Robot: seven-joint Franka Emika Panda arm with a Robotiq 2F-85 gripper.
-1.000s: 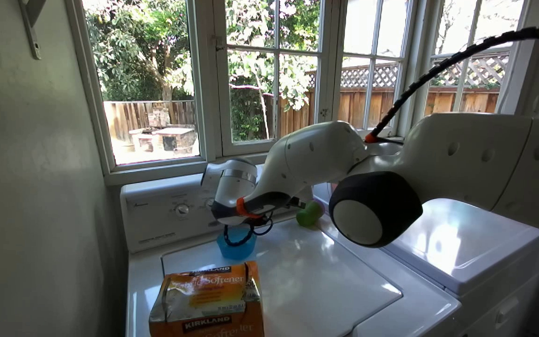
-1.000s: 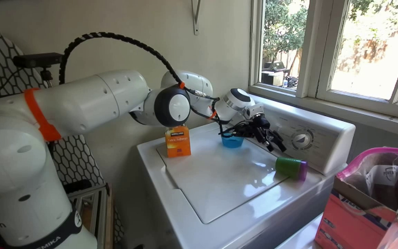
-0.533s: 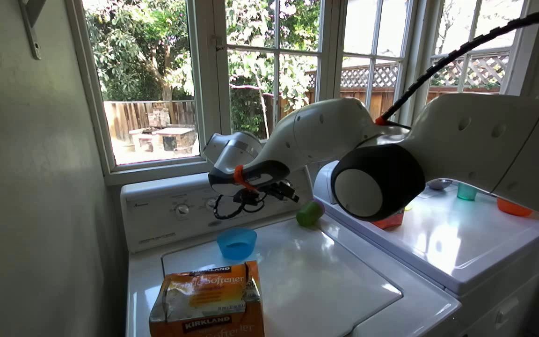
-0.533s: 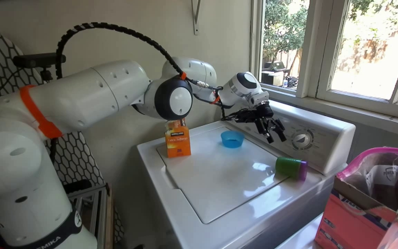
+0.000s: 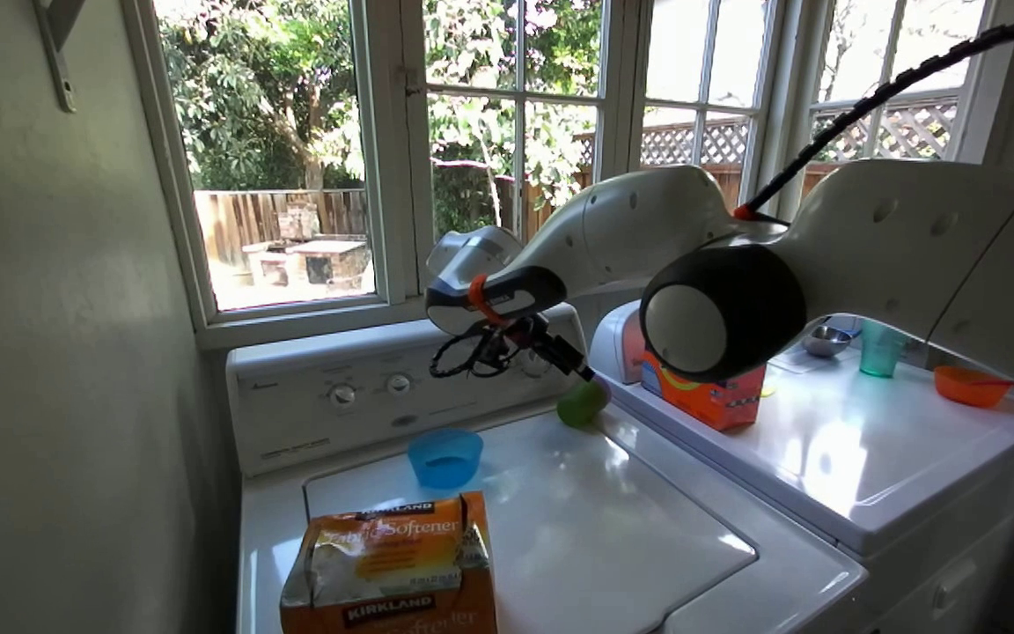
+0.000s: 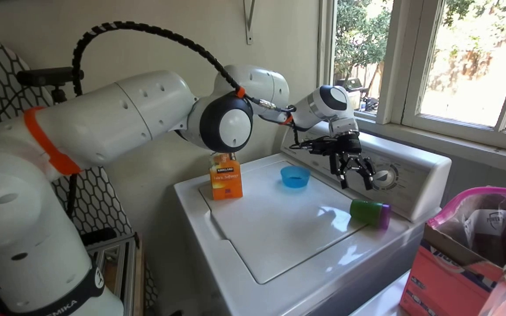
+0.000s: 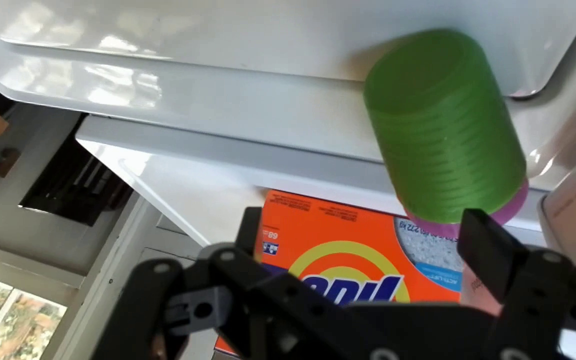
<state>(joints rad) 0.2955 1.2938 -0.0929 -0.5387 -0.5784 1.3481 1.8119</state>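
Observation:
My gripper (image 6: pixel 357 183) is open and empty above the back of a white washing machine lid (image 6: pixel 275 228). In the wrist view its fingers (image 7: pixel 485 250) stand wide apart. Nearest to it is a green cup (image 6: pixel 365 212) with a purple rim, lying on its side by the lid's back corner. The cup also shows in the wrist view (image 7: pixel 445 135), beyond the fingers, and in an exterior view (image 5: pixel 582 405). No contact is visible. A blue bowl (image 6: pixel 295 177) stands on the lid. An orange fabric softener box (image 6: pixel 226 180) stands farther along, also in an exterior view (image 5: pixel 393 563).
The control panel (image 6: pixel 424 184) rises behind the lid, below the windows. A second white machine (image 5: pixel 824 475) stands beside it, bearing a red-orange detergent box (image 5: pixel 718 401), a metal bowl (image 5: pixel 826 342), a teal cup (image 5: pixel 882 350) and an orange bowl (image 5: pixel 969 387). A wall (image 5: pixel 76 352) borders the washer.
The arm has risen, and the gripper has moved away from the blue bowl toward the green cup and turned to point more downward. The objects on the lid have not moved.

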